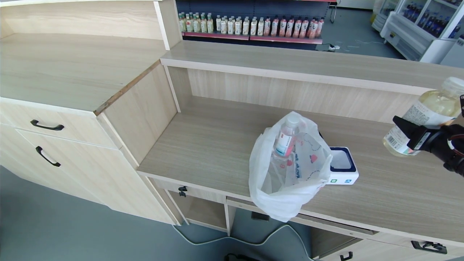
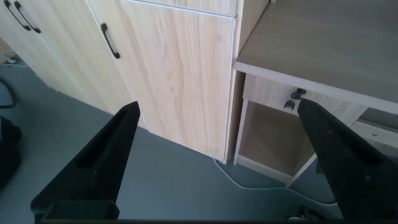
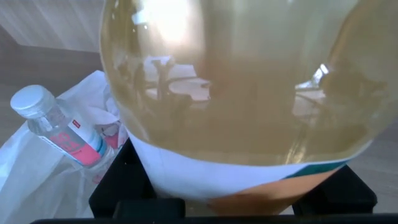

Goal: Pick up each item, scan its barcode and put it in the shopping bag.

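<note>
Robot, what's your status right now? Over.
Right gripper: jaws shut on yellow drink bottle, held up right of scanner. Left gripper: jaws open, empty. Water bottle already in shopping bag. Nothing between held bottle and scanner.

Nothing legible on yellow bottle or shopping bag

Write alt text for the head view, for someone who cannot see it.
The right tool holds a tilted bottle of pale yellow drink in the air above the right end of a wooden counter. On the counter an open white shopping bag holds a clear pink-labelled bottle, with a white scanner beside it.
</note>
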{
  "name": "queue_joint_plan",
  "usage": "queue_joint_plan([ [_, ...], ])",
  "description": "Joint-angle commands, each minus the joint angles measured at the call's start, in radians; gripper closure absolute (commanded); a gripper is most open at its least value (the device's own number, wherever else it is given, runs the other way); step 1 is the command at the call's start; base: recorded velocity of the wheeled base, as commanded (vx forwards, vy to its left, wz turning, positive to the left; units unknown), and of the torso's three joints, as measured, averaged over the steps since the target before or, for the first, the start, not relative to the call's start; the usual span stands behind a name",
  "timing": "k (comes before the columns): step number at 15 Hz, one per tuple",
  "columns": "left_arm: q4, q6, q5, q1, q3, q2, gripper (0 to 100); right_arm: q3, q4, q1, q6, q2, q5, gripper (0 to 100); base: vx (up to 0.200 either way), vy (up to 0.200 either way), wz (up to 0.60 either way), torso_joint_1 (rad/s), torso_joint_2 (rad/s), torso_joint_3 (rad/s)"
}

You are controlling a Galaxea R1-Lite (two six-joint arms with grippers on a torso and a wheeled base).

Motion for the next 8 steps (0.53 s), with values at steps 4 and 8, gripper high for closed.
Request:
queue_joint_plan([
  [4,-0.003,0.0,-0.002,0.0,0.0,0.0,0,0.017,-0.007,-0.002,-0.002,0.0,0.001,100,0.0,0.2,0.0,-0.001,0.0,0.002],
  [8,-0.001,-0.002,0.001,0.0,0.0,0.0,0,0.018,-0.006,0.002,-0.001,0.013,0.002,100,0.0,0.15,0.0,0.001,0.0,0.003],
])
